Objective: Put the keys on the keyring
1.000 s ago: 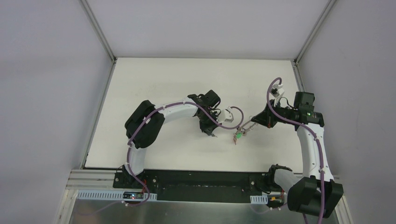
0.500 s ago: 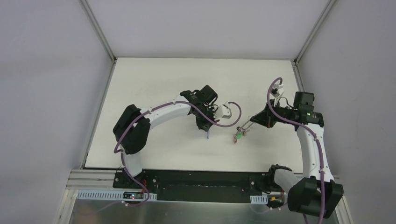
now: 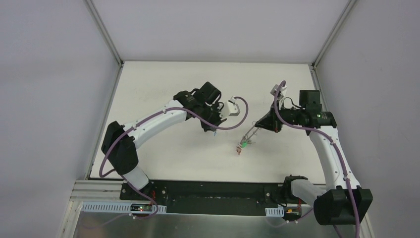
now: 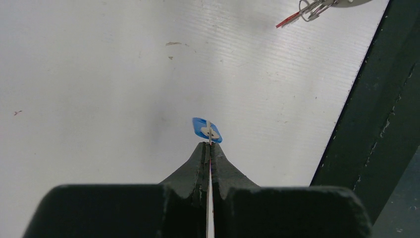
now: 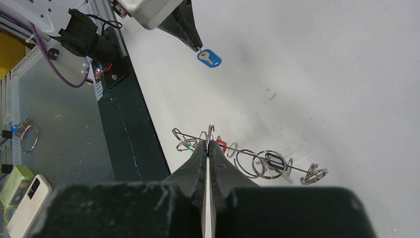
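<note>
The top camera looks down from above and behind the arms, far enough to see the whole counter (image 3: 163, 89). Each wrist camera sits close behind its own hand, the left hand (image 4: 209, 145) and the right hand (image 5: 208, 143), and faces the counter. Both wrist views show the blue key (image 4: 206, 130) and the keyring (image 5: 262, 163).

1 blue-tagged key (image 4: 207, 130) hangs by its head end; the keyring (image 5: 262, 163) dangles bearing red tag (image 5: 221, 145) and green tag (image 5: 184, 147).

Left arm (image 3: 148, 126) stretches out far and to the right from its base, with the left gripper (image 4: 209, 145) pointing down and its fingers pinched tight. Right arm (image 3: 327, 148) goes up, then bends left. The right gripper (image 5: 208, 144) is clamped too, tilted down-left I think.
</note>
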Controlling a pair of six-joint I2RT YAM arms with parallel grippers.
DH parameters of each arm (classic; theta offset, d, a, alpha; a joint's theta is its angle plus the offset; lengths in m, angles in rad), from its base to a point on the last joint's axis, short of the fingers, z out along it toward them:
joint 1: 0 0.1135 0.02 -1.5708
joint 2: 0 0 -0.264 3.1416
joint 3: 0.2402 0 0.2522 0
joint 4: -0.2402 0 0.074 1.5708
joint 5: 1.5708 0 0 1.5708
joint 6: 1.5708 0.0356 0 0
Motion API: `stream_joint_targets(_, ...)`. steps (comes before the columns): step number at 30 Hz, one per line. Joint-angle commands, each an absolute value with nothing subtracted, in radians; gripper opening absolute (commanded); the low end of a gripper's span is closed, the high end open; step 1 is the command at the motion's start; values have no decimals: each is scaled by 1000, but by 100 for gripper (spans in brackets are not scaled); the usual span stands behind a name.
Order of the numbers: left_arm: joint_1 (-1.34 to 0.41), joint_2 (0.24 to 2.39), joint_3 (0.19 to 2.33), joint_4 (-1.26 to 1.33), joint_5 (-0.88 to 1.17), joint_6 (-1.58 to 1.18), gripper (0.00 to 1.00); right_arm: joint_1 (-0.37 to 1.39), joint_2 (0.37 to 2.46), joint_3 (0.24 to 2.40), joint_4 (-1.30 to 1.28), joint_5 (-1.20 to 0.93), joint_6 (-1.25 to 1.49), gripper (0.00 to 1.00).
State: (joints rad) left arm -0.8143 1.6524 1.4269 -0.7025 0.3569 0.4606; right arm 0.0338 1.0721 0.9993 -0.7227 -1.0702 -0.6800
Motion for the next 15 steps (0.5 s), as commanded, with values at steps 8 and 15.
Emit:
stream_joint_targets(8,-766,1432,1488,-799,349,442,0,158,1083,1030,-526,-1129,-555,0)
stream_joint_targets(15,-735,1401,1544,-876,351,408,0,196,1123,1070,-512,-1119,-545,0)
